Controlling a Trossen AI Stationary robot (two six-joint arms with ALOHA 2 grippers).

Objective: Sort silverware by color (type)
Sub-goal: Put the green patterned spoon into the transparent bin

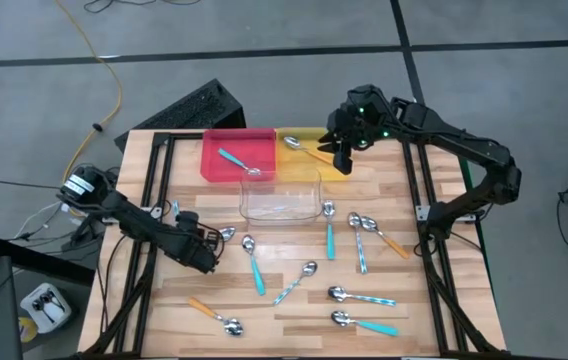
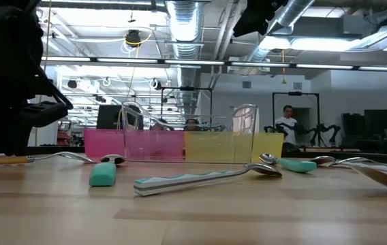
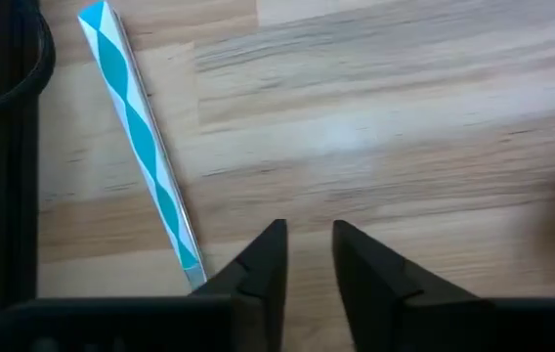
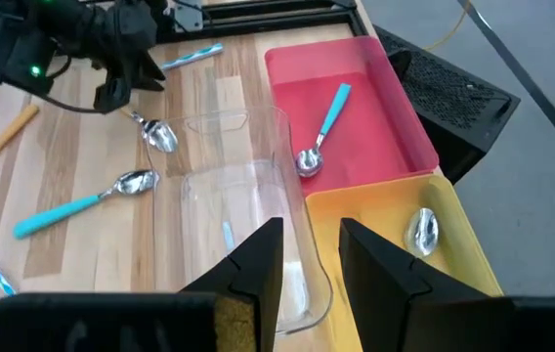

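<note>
Pale wood planks made up the table (image 1: 294, 320), framed by black rails, with grey floor around it. Taking the clear tray (image 1: 280, 196) as landmark: the red tray (image 1: 236, 140) lay behind it and the yellow tray (image 1: 300, 133) behind and to its right, all three smooth, thin-walled plastic boxes.

On the clear tray's left and nearer the table's front, the left arm lay low and stretched along the table, its left gripper (image 3: 308, 256) just above the bare wood, the dark wedge fingers a narrow gap apart with nothing between them. Beside one finger ran a striped spoon (image 3: 142, 142), its slim handle banded teal and white; the metal bowl of another spoon showed close by.

Behind the clear tray, the right arm reached in from the right, elbow bent, holding the right gripper (image 4: 311, 259) high over the yellow tray, fingers partly apart and empty.

One teal-handled spoon (image 1: 235, 162) lay in the red tray, and a spoon (image 1: 311, 152) in the yellow. Other spoons, shiny bowls with teal, orange or striped handles, lay scattered in front of the clear tray, such as a teal spoon (image 1: 254, 265) and an orange spoon (image 1: 215, 315).
</note>
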